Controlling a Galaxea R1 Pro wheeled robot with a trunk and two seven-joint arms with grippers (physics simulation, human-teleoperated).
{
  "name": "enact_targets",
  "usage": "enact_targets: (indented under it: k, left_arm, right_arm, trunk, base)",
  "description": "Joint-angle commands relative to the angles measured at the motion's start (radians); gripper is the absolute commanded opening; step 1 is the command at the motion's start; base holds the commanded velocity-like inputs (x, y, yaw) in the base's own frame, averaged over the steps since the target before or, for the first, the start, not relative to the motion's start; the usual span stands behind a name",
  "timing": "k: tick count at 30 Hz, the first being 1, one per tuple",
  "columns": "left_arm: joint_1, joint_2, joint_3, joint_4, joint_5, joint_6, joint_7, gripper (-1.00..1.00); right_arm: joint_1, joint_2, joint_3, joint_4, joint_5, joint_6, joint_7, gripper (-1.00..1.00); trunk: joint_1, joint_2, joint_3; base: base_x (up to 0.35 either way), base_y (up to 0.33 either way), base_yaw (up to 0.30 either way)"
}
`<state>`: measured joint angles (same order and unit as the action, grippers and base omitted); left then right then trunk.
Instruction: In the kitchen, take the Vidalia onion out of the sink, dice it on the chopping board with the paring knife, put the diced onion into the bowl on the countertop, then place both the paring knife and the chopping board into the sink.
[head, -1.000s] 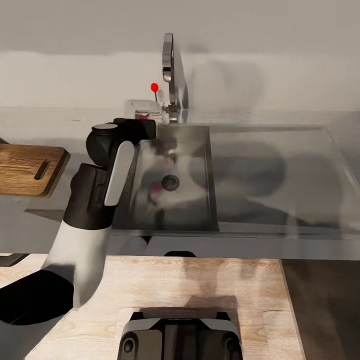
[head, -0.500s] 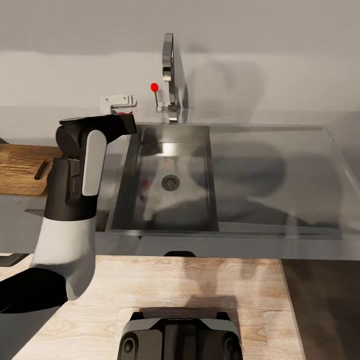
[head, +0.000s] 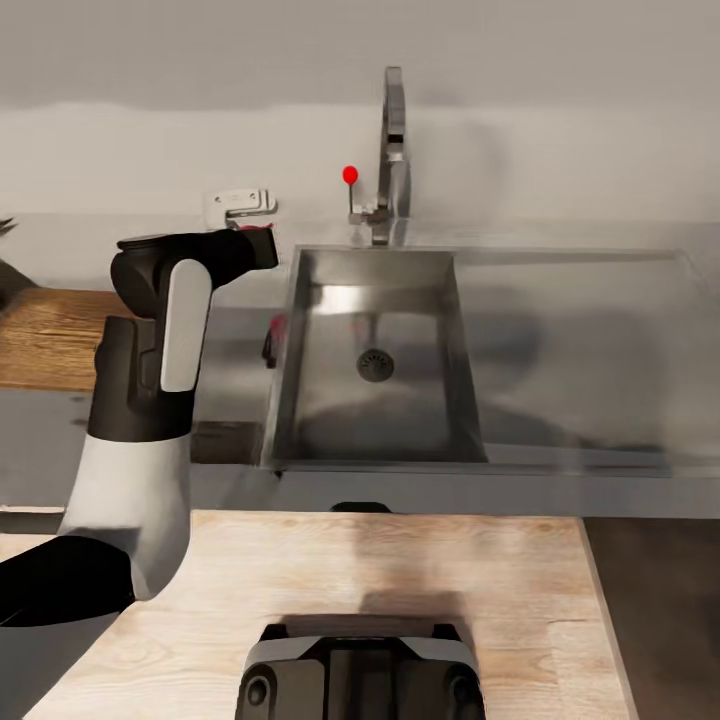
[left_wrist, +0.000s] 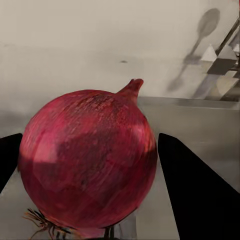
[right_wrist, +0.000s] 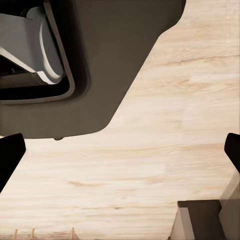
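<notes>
From the head camera I see my left arm raised over the tabletop (head: 235, 345), the sink (head: 375, 360) off to its right and the chopping board (head: 45, 340) behind it on the left. On the left wrist camera, the left gripper (left_wrist: 90, 167) pinches the red onion (left_wrist: 87, 162). On the right wrist camera, the right gripper (right_wrist: 120, 150) looks spread over wooden floor (right_wrist: 150, 170), though only its fingertips show.

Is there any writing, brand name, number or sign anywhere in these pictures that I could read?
None: no words, numbers, labels or brand marks can be read in any view.
The sink, its tap with the red knob, the countertop and the chopping board are all plain.
The red onion held in the left gripper bears no sticker.
The wooden floor under the right gripper is unmarked too.
</notes>
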<state>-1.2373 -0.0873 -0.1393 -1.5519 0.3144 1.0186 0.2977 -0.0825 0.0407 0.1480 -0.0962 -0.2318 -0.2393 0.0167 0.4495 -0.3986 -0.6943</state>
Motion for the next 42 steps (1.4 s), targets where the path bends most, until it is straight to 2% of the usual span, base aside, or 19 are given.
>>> enact_targets:
  k: [1, 13, 21, 26, 33, 42]
  left_arm:
    - [-0.001, 0.001, 0.000, -0.001, 0.016, 0.003, 0.008, -1.00]
    - [-0.001, 0.017, -0.001, -0.001, 0.028, 0.003, 0.008, -1.00]
    - [-0.001, 0.020, 0.002, -0.001, 0.028, 0.003, 0.008, -1.00]
    - [-0.001, 0.033, 0.003, 0.000, 0.028, 0.002, 0.008, -1.00]
    - [-0.001, 0.035, 0.033, 0.000, 0.029, 0.001, 0.008, -1.00]
    - [-0.001, 0.036, 0.039, 0.001, 0.029, 0.002, 0.008, -1.00]
  right_arm:
    - [0.000, 0.000, 0.007, 0.001, -0.011, -0.005, 0.002, 1.00]
    - [0.000, 0.000, 0.007, 0.001, -0.011, -0.005, 0.002, 1.00]
    - [0.000, 0.000, 0.007, 0.001, -0.011, -0.005, 0.002, 1.00]
    - [0.000, 0.000, 0.007, 0.001, -0.011, -0.005, 0.002, 1.00]
    - [0.000, -0.001, 0.007, 0.001, -0.011, -0.005, 0.002, 1.00]
    - [0.000, 0.000, 0.007, 0.001, -0.011, -0.005, 0.002, 1.00]
  trunk:
    - [0.001, -0.001, -0.001]
    - [0.001, -0.001, -0.001]
    - [0.001, -0.001, -0.001]
    - [0.001, -0.001, -0.001]
    - [0.001, -0.001, -0.001]
    - [0.001, -0.001, -0.001]
  base:
    - [0.000, 0.299, 0.000]
    - [-0.020, 0.298, 0.000]
    - [-0.183, 0.192, 0.000]
    - [-0.252, 0.113, 0.000]
    - [-0.193, 0.169, 0.000]
    - [0.028, 0.287, 0.000]
